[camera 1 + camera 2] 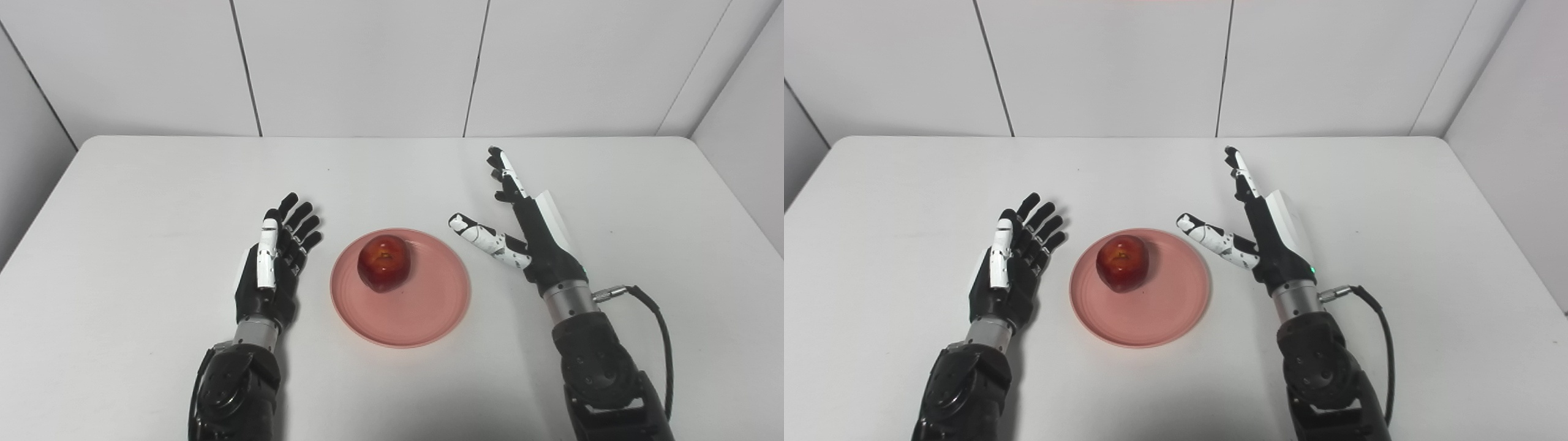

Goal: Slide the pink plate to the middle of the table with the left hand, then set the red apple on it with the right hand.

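Left eye view: my left hand [272,269] rests beside the plate [429,312], fingers spread, holding nothing. Apple [383,262] sits on the plate, mid-table [122,245]. My right hand [527,236] hovers alongside, fingers released.

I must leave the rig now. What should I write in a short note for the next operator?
Left hand: open, holds nothing, left of the pink plate.
Right hand: open, holds nothing, right of the plate.
Pink plate: near the middle of the table, between the hands.
Red apple: on the plate, toward its far left part.
Done: both steps appear complete.
Left: nothing visible.
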Tool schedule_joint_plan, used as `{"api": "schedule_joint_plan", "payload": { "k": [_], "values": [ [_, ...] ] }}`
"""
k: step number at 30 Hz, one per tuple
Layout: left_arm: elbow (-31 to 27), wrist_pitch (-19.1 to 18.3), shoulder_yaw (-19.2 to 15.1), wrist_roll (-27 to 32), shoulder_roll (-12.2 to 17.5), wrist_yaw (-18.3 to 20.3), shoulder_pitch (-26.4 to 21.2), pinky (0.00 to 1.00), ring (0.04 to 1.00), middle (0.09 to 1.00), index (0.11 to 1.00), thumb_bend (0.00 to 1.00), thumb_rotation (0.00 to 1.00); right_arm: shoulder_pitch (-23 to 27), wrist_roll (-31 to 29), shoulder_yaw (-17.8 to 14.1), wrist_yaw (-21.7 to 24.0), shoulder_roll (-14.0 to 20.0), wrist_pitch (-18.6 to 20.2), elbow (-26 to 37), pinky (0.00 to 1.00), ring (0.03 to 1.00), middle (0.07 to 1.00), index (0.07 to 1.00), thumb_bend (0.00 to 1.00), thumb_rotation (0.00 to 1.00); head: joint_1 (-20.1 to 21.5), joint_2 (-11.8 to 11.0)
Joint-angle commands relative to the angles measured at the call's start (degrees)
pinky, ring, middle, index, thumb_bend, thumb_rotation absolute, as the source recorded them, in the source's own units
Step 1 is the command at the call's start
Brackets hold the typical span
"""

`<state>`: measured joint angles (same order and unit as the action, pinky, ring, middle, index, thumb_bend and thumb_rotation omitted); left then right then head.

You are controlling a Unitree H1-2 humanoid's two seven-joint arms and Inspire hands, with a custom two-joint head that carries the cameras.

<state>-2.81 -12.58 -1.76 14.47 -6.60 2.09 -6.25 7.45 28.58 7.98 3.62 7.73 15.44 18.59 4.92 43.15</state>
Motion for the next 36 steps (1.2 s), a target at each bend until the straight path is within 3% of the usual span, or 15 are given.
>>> {"api": "schedule_joint_plan", "payload": {
  "k": [1, 15, 23, 36],
  "values": [
    [0.75, -0.05, -0.25, 0.30, 0.38, 0.29, -0.95, 0.90, 0.889, 0.897, 0.892, 0.38, 1.00, 0.43, 0.59, -0.69, -2.12, -0.08, -2.92, 0.77, 0.82, 0.900, 0.934, 0.965, 0.89, 0.95, -0.06, 0.01],
    [1.01, 0.42, -0.95, 0.52, 0.57, 0.79, -1.14, 0.90, 0.888, 0.898, 0.894, 0.37, 1.00, -1.48, -3.63, -2.11, -7.74, -1.74, -10.00, -6.75, 0.79, 0.879, 0.912, 0.919, 0.64, 1.00, -0.07, -0.36],
    [0.98, 0.20, -1.11, 0.49, 0.82, 0.78, -1.24, 0.89, 0.884, 0.894, 0.889, 0.37, 1.00, -1.65, -8.43, -3.85, -10.17, -4.53, -13.64, -13.43, 0.79, 0.850, 0.878, 0.893, 0.38, 1.00, -0.39, -0.33],
    [1.39, 0.42, -1.25, 0.55, 1.66, 1.19, -1.15, 0.89, 0.889, 0.899, 0.892, 0.37, 1.00, -1.49, -9.90, -3.30, -12.60, -6.37, -16.88, -19.27, 0.79, 0.865, 0.885, 0.895, 0.31, 1.00, -0.50, 0.02]
  ]
}}
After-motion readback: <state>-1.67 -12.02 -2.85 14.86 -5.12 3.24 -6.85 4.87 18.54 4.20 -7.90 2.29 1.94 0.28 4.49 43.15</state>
